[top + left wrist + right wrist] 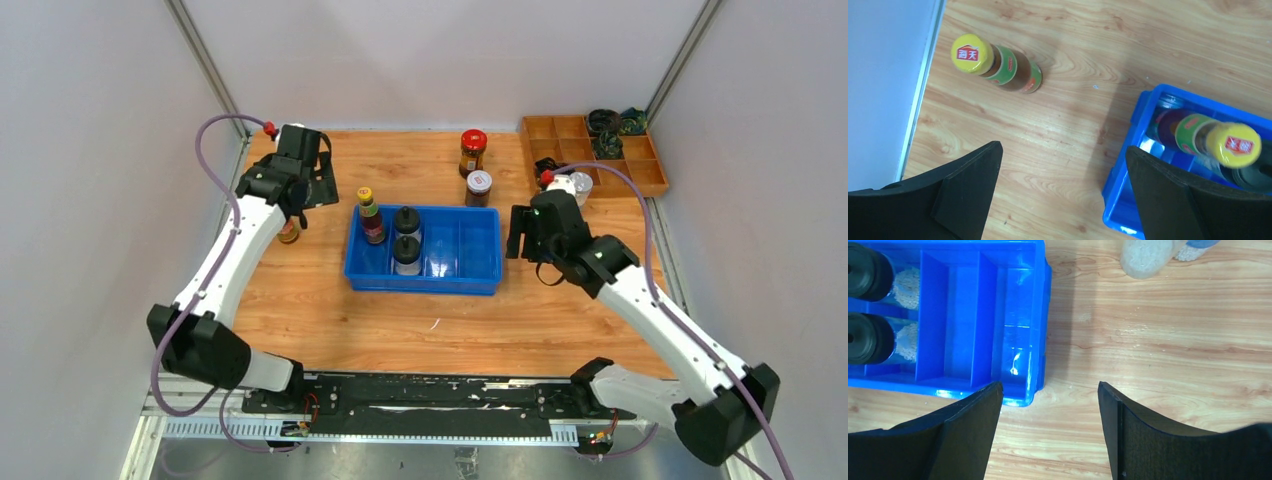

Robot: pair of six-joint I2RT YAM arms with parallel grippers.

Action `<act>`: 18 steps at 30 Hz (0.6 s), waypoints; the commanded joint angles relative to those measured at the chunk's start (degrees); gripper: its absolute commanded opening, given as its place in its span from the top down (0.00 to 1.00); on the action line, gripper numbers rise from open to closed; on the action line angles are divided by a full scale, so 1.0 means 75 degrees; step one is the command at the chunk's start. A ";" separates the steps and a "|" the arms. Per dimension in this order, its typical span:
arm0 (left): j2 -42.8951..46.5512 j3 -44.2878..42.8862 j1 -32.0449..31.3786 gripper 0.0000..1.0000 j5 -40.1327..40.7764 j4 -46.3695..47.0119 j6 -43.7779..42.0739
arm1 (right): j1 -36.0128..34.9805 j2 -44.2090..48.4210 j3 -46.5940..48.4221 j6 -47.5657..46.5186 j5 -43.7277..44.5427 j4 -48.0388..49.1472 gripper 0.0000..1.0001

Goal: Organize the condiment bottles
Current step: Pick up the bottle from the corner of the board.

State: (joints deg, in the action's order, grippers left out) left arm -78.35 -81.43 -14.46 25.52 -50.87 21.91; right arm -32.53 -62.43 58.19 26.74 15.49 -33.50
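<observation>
Top external: bin (420, 283) holds sauce bottle (371, 218), two shakers (406, 220) (406, 251); left hand (1063, 152), right hand (1049, 387) spread.

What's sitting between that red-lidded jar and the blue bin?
A dark jar with a pale lid stands between the red-lidded jar and the blue bin, seen in the top view.
</observation>
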 commanded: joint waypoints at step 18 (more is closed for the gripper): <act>-0.1400 0.0775 0.1164 0.00 0.1273 0.1529 0.1066 | -0.0074 0.1459 -0.1444 -0.0409 -0.0294 -0.0359 0.22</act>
State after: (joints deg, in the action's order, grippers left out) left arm -89.01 -76.36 -7.99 33.26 -42.44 30.74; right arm -32.53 -52.27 49.41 24.29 14.52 -36.95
